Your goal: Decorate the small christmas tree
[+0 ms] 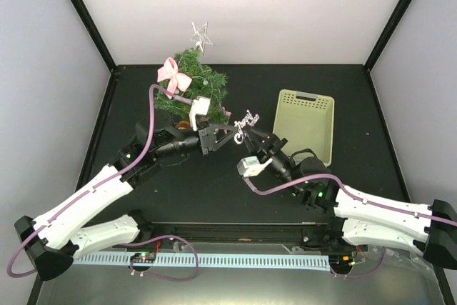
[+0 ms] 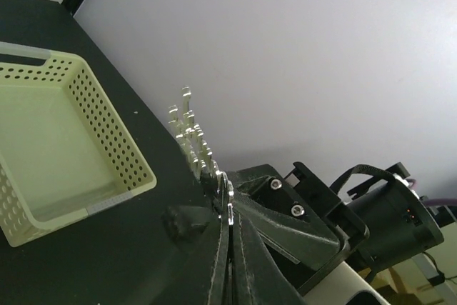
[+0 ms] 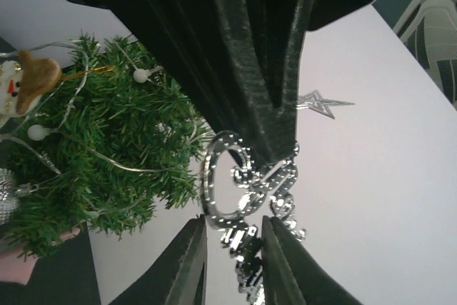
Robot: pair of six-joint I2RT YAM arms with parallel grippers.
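My left gripper (image 2: 227, 212) is clenched flat on the silver glitter lettering ornament (image 3: 250, 198). My right gripper (image 3: 232, 233) is slightly parted, its fingers either side of the ornament's lower end. The small christmas tree (image 3: 107, 148) stands at the back, left of centre, near both.

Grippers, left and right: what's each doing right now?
Left gripper: shut on the silver glitter ornament.
Right gripper: jaws slightly open around that ornament's lower end.
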